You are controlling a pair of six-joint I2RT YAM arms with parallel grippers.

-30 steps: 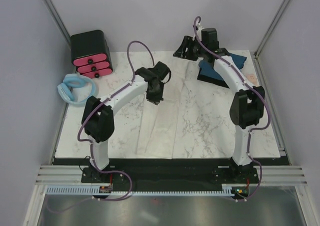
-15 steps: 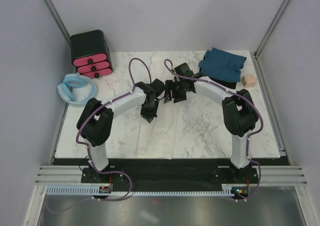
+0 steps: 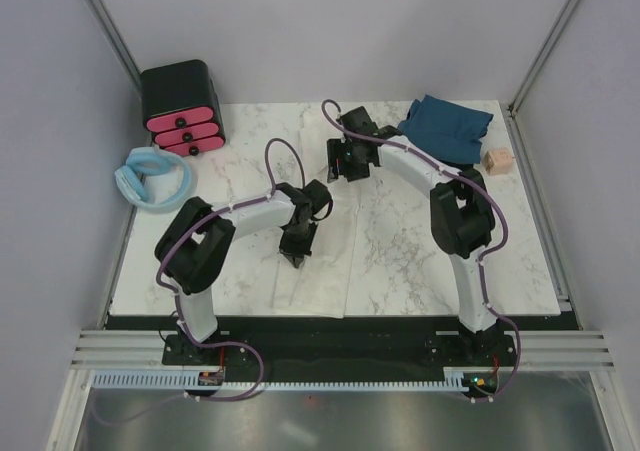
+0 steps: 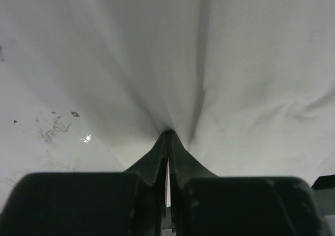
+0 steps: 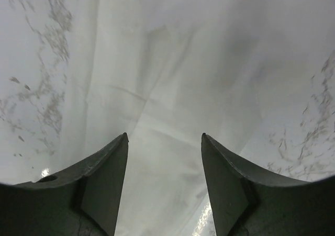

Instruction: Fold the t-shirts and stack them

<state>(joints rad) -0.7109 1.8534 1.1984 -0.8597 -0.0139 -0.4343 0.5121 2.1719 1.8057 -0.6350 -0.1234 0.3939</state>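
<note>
Two-shirt job. Found cream-white shirt (image 3: 325, 271) flat at surface (image 3: 430, 261) centre, teal shirt (image 3: 445, 129) folded far right. Found L gripper (image 4: 167, 136) pinched shut on cream-white shirt toward near end; R gripper (image 5: 164, 136) spread wide above far end, holding nothing. Recommend seating R on far hem first, then lifting both level, w/o dragging.

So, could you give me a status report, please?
Left gripper shut on cream t-shirt. Right gripper open over it. Teal t-shirt far right corner, no obstruction.
</note>
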